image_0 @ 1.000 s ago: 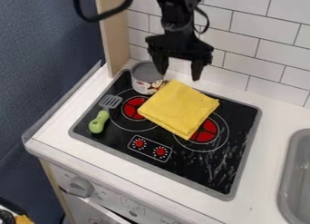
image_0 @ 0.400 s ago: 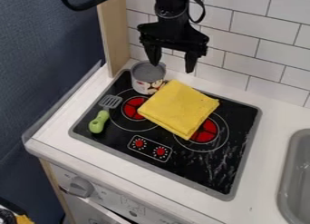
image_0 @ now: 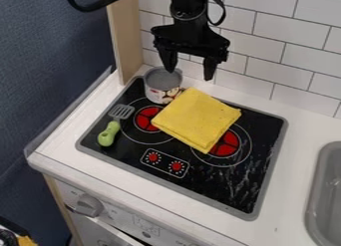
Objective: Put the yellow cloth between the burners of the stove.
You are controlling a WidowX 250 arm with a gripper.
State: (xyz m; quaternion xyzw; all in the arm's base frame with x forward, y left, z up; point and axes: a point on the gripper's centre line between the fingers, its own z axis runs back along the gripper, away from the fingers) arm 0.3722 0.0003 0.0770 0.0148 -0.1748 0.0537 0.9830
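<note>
Up and a little leftward in the view, the black pincer point(image_0: 190, 73) has shifted since a second ago. It is released, its two fingers spread with nothing between them, above the stove's back edge.

The white surface point(image_0: 60, 158) carries the black stove top point(image_0: 220, 183), whose grey rim runs round all four edges. A grey sink point(image_0: 326, 190) is set into the surface, well apart from the stove top's right edge.

Folded into a thick, flat pad, the yellow cloth point(image_0: 196, 118) lies between the left burner point(image_0: 145, 119) and the right burner point(image_0: 227, 144), nearer the back edge, and covers part of both.

The grey pot point(image_0: 162, 88) stands upright at the back left corner, just beside the cloth. Along the left edge lies the green-handled spatula point(image_0: 108, 134), its slotted end toward the pot. Two red printed dials point(image_0: 176, 166) sit near the front edge.
</note>
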